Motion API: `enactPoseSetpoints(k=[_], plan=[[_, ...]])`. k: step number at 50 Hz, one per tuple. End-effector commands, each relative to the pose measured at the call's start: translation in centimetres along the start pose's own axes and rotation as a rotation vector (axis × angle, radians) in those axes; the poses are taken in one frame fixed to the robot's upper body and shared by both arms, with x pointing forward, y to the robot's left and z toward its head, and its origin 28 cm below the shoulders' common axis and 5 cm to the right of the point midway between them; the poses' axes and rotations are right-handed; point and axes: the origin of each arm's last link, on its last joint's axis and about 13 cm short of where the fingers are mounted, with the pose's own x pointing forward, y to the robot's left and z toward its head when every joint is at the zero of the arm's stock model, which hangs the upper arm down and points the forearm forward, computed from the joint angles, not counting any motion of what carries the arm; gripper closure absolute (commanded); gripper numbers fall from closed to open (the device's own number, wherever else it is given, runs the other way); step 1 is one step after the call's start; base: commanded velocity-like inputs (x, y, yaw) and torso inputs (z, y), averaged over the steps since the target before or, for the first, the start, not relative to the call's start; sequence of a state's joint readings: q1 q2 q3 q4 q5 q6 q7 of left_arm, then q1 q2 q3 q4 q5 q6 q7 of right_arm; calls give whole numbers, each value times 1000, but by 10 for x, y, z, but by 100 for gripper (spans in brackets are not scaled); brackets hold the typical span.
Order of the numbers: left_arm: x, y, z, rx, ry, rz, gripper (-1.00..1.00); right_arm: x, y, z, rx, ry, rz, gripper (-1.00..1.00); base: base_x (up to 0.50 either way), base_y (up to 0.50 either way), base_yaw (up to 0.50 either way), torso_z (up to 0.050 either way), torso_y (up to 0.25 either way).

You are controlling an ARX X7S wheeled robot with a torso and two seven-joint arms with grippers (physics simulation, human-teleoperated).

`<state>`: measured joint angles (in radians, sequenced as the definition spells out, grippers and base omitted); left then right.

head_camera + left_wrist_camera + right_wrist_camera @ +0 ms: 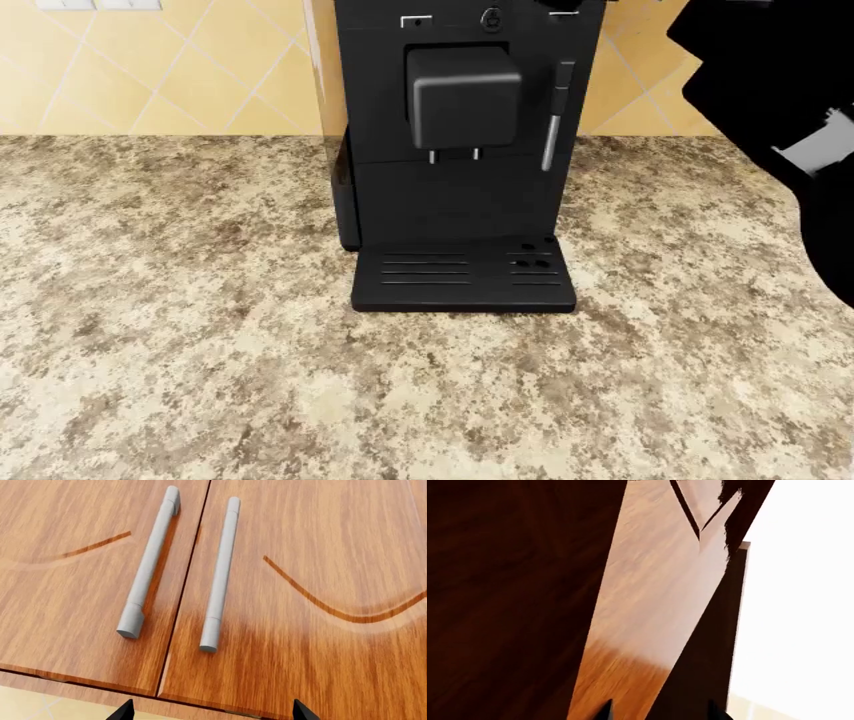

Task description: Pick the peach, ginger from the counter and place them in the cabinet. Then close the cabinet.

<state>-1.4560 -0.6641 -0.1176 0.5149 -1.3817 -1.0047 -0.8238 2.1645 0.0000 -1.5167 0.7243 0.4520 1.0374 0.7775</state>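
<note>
Counter: the speckled beige-and-brown stone worktop filled the lower part of the head view; it carried only a tall black coffee machine with its drip tray at centre.
Peach and ginger: neither showed in any view (in the cabinet already, or simply out of frame; I could not tell which).
Cabinet: the left wrist view showed two warm-brown wooden cabinet doors meeting at a thin seam, shut, with two grey bar handles either side of it.
Right wrist view: a pale wooden panel beside dark shadow, edge-on, possibly a door ajar.
Left gripper: two dark fingertips at the bottom edge, set apart, with nothing between them.
Right gripper: tips at the lower edge, spread and unladen; its black arm stood at upper right of the head view.
Progress: judged late, perhaps at the closing step, though the fruit's placement was unconfirmed.
</note>
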Motion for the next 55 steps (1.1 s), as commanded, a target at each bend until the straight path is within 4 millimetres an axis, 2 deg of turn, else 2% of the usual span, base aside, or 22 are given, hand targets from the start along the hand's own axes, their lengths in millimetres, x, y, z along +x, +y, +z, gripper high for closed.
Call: enactPoseSetpoints(k=[1,9,15,24,32,40,55], plan=[[0,0,0,2,0,-2,-100,37,-12,-5,726,-6,986,-100,22,0,9,13,0],[0,0,0,4,0,-1,-100,55,-46,11,974,-143,817,-100,22,-1,6,8,0],[0,0,0,5,1,-1,-100,59,-61,17,1104,-194,835,-100,22,-1,6,8,0],[0,0,1,7,-2,-2,-100,50,-57,18,1071,-125,978,-100,23,-1,6,6,0],[-1,1,1,10,-1,-2,-100,38,-49,25,970,-175,1134,-100,25,-1,6,7,0],[-2,1,1,9,-1,-1,-100,22,-48,40,870,-341,1367,-100,25,-1,5,6,0],[-4,1,1,9,1,-4,-100,4,-54,59,830,-502,1526,-100,20,0,7,6,0]])
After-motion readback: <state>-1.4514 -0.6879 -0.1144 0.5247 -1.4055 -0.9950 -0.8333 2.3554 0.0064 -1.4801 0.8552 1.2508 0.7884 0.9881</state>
